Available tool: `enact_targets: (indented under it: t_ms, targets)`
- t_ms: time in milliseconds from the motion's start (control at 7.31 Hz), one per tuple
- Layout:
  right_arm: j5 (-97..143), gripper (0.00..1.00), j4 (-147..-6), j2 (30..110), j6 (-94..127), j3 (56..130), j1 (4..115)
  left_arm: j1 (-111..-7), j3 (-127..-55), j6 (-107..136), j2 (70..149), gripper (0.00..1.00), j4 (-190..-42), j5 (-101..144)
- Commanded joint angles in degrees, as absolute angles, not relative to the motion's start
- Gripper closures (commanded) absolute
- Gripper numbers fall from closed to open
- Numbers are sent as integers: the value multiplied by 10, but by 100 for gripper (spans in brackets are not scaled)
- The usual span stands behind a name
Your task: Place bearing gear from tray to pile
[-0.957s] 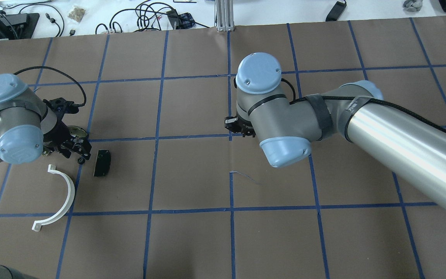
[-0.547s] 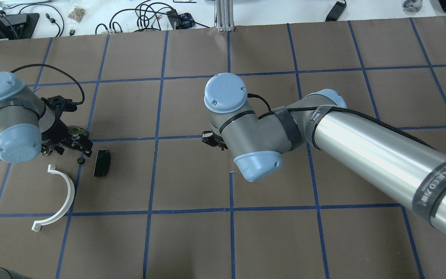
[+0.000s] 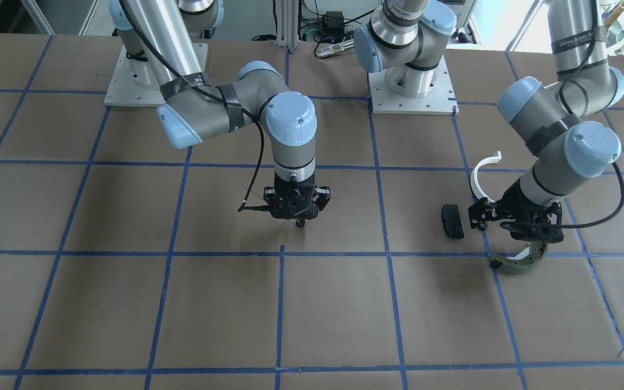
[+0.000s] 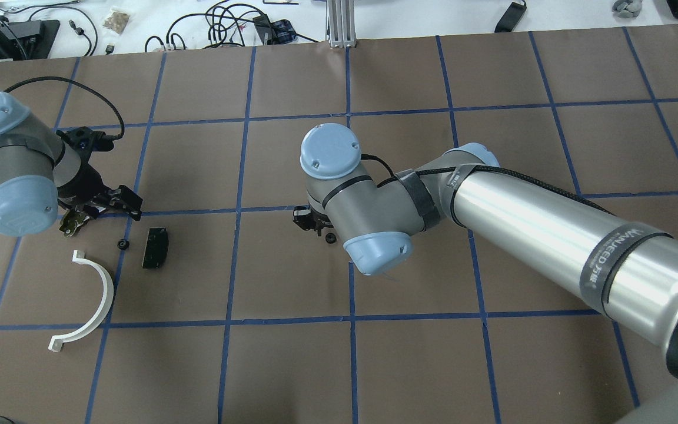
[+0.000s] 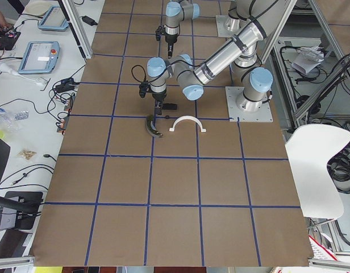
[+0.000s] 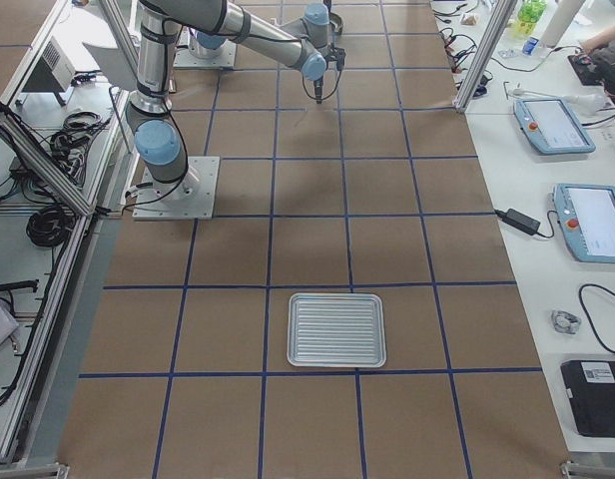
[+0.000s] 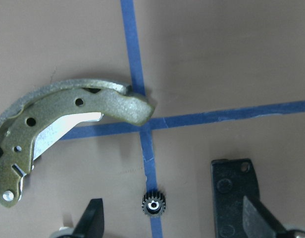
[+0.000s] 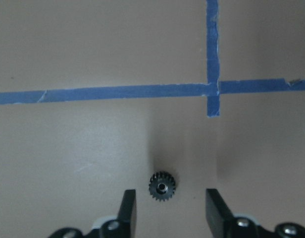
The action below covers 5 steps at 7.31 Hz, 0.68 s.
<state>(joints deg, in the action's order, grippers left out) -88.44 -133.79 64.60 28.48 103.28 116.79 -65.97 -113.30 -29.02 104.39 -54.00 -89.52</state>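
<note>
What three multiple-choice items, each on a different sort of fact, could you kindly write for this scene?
1. Where is the gear by the right gripper?
A) clamped in shut fingers
B) stacked on another gear
C) flat on the brown table

2. How many small black gears show in the overhead view?
A) two
B) one
C) four

3. What state is the left gripper in?
A) shut on a gear
B) open, holding nothing
C) out of view

Answers:
1 C, it lies untouched between spread fingers.
2 A, a second gear lies beside the black pad.
3 B, its fingers stand apart above the table.
</note>
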Motion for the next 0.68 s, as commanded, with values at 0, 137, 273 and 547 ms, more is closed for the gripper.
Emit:
enact_targets:
  t_ms: [0,137,273,547]
  targets:
    - [-901,0,-1330,658,213,1021,1130,-690,-1131,-270,1037,0,-541,-891]
    - [-936,0,-1299,683,124,1013,1084,-722,-1131,-224,1032,0,-541,-891]
    - [-935,0,-1268,713,87,1013,1019,-761,-1132,-168,1031,0,-541,-891]
    - [-911,0,-1142,773,64,961,931,-861,-1131,-66,1031,0,-541,-889]
